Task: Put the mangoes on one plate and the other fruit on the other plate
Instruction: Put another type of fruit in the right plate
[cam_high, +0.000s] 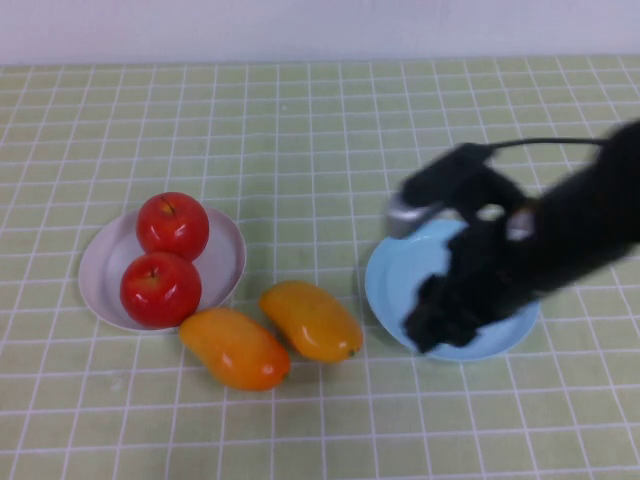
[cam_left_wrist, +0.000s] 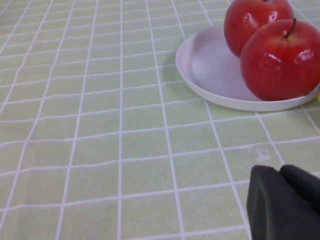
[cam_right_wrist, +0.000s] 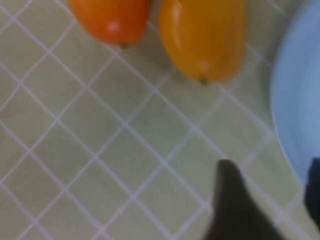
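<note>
Two red apples (cam_high: 173, 225) (cam_high: 160, 289) sit on the white plate (cam_high: 100, 265) at the left; the left wrist view shows the apples (cam_left_wrist: 280, 60) and the white plate (cam_left_wrist: 205, 65) too. Two orange-yellow mangoes (cam_high: 234, 348) (cam_high: 311, 320) lie on the cloth between the plates. The light blue plate (cam_high: 395, 275) at the right holds nothing that shows. My right gripper (cam_high: 425, 330) hangs blurred over the blue plate's near left rim, open and empty, a short way from the mangoes (cam_right_wrist: 205, 35). My left gripper (cam_left_wrist: 280, 170) is out of the high view, shut and empty, low over the cloth near the white plate.
A green checked cloth (cam_high: 320, 150) covers the whole table. The right arm (cam_high: 570, 230) reaches in from the right edge and hides part of the blue plate. A white wall runs along the far edge.
</note>
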